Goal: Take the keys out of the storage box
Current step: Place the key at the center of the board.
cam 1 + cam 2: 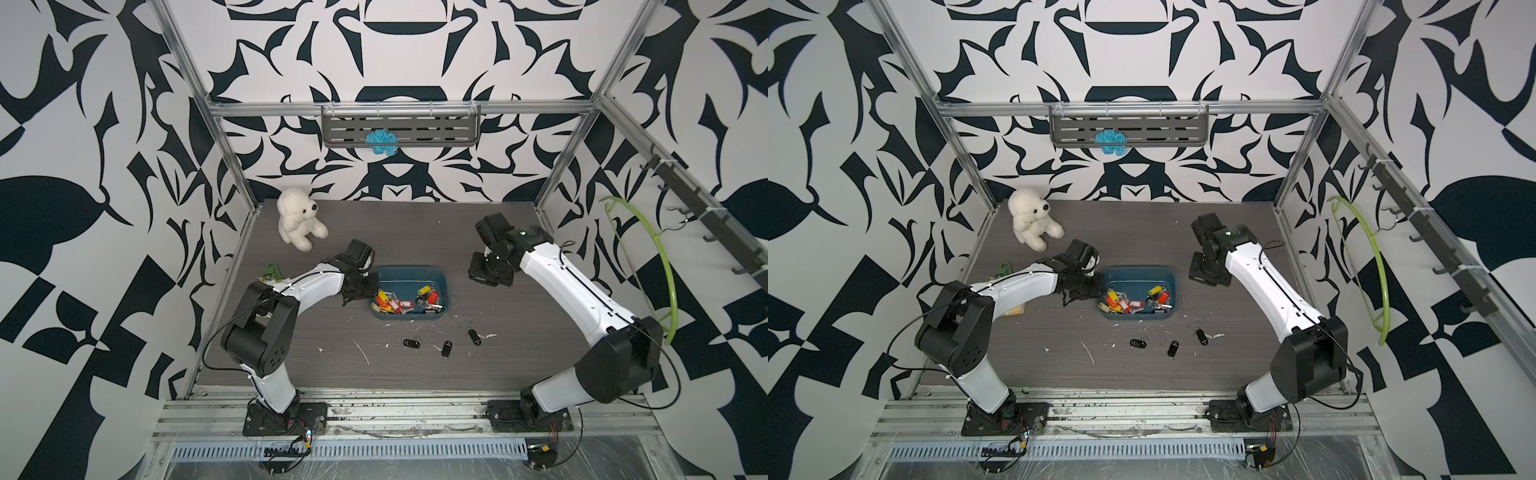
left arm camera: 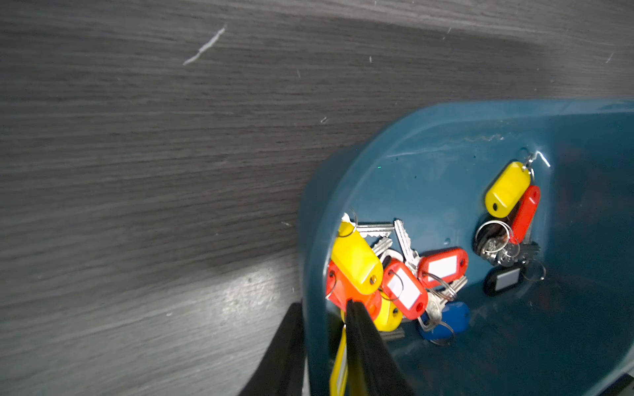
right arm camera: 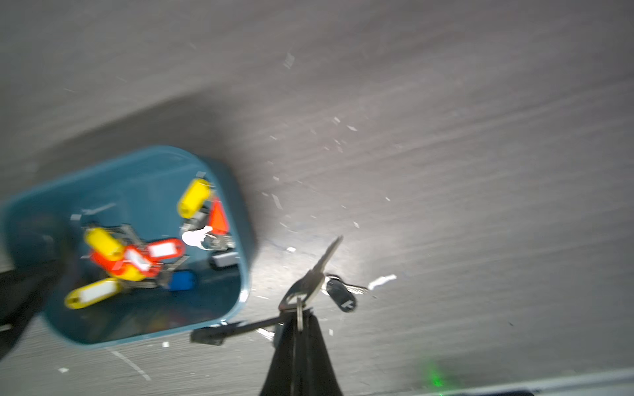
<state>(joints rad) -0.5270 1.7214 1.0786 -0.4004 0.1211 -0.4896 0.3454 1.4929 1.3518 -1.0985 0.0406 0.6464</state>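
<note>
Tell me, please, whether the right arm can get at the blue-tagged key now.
Probably not yet: the right gripper is shut on a silver key, though the blue-tagged key lies mostly uncovered in the open storage box.

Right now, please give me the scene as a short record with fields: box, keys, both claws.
Box: dark teal shallow plastic storage box, on the grey wood-grain table.
Keys inside: silver metal keys with red, yellow, blue and black plastic tags.
Keys on table: three black-tagged keys, nearer the arms' bases than the box.
Left claw: clamped on the box's wall.
Right claw: shut on the ring of a silver key, beside the box.
</note>
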